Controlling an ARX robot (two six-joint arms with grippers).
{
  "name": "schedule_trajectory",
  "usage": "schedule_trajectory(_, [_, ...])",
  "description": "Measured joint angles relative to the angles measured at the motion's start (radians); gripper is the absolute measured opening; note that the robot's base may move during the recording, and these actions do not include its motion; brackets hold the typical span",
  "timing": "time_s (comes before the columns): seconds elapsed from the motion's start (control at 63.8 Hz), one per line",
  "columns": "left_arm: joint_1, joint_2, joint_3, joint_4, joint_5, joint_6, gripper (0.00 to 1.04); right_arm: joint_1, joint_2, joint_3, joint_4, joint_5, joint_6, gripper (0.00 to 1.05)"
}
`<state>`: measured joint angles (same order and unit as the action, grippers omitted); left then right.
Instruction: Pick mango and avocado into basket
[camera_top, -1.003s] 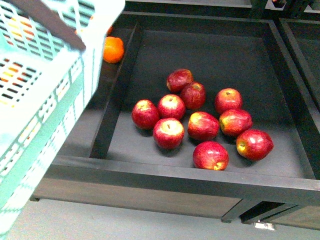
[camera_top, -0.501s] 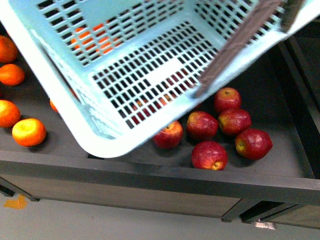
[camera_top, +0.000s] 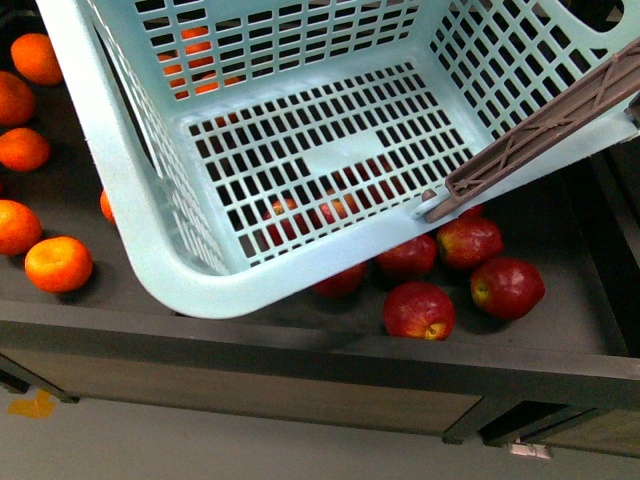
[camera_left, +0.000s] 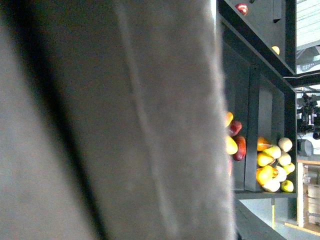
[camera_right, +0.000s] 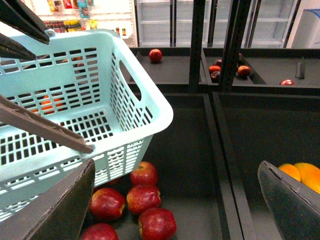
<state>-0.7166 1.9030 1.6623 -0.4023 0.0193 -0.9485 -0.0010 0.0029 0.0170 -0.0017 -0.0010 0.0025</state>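
The light turquoise basket (camera_top: 130, 200) hangs tilted over the apple bin, empty, its brown handle (camera_top: 540, 130) slanting at the right. My left gripper is shut on the basket; a blurred grey surface (camera_left: 125, 120) close to the lens fills most of its wrist view. My right gripper (camera_right: 175, 210) is open and empty, beside the basket (camera_right: 145, 115) and above the apples. Orange-yellow fruit (camera_right: 300, 172) peeks past one finger; I cannot tell whether it is mango. The avocado is out of view.
Red apples (camera_top: 420, 310) lie in the dark bin (camera_top: 300, 345), partly under the basket. Oranges (camera_top: 58, 264) sit in the bin to the left. Far shelves hold yellow and orange fruit (camera_left: 270, 165) and more apples (camera_right: 155, 55). Dark upright posts (camera_right: 227, 45) stand between the bins.
The basket has swung from the far left across the front view and now covers most of the apples. Its handle has shifted right. Oranges have come into view at the left.
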Motion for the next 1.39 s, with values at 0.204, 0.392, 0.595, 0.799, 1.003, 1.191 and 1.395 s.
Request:
schedule_trajectory(0.204, [-0.002,0.000,0.000,0.000,0.004,-0.001,0.28,0.000,0.000,0.000,0.000,0.000,0.000,0.96])
schedule_trajectory(0.392, [-0.002,0.000,0.000,0.000,0.004,0.002,0.28,0.000,0.000,0.000,0.000,0.000,0.000,0.96])
schedule_trajectory(0.595, [-0.002,0.000,0.000,0.000,0.004,0.001,0.28,0.000,0.000,0.000,0.000,0.000,0.000,0.96])
schedule_trajectory(0.799, [-0.003,0.000,0.000,0.000,0.004,0.003,0.28,-0.206,0.445,0.245,-0.438,-0.024,0.272,0.96])
schedule_trajectory(1.003, [-0.003,0.000,0.000,0.000,0.005,0.003,0.28,-0.605,0.739,0.411,-0.222,-0.246,0.194,0.96])
schedule_trajectory(1.191, [-0.002,0.000,0.000,0.000,0.003,0.002,0.28,-0.801,1.131,0.539,0.056,-0.280,0.099,0.96])
schedule_trajectory(1.395, [-0.003,0.000,0.000,0.000,0.004,0.002,0.28,-0.842,1.685,0.706,0.314,-0.185,-0.008,0.96])
